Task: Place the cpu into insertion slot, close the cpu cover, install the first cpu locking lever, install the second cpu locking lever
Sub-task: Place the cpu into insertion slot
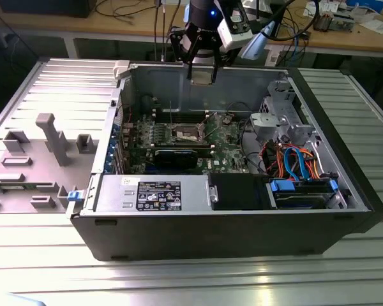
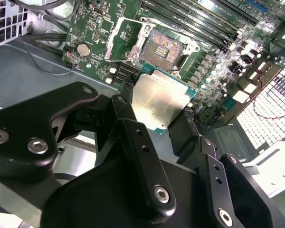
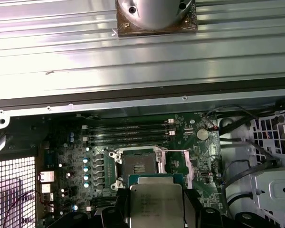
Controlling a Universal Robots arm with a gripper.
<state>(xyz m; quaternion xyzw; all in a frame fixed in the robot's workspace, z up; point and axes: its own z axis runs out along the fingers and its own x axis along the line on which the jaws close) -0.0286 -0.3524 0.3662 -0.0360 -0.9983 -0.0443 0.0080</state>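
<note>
My gripper [image 1: 202, 71] hangs above the back wall of the open computer case [image 1: 179, 245], shut on the cpu [image 2: 159, 102]. The chip is a flat silver-topped square with a green rim, held by its edges between the black fingers [image 2: 126, 116]. In the first wrist view the cpu [image 3: 154, 206] sits just short of the insertion slot [image 3: 139, 166]. The slot's dark centre [image 2: 164, 47] lies bare on the green board [image 1: 226, 137], with nothing in it. The cpu cover [image 2: 121, 38], a thin silvery frame, stands swung open beside the slot [image 1: 186, 132].
A grey power supply [image 1: 156, 194] and black box fill the case's front. A metal drive cage [image 1: 281, 121] with orange and blue cables [image 1: 297, 162] stands on the exterior view's right. Memory slots [image 3: 128, 135] run behind the socket. A grey tray with upright holders lies left.
</note>
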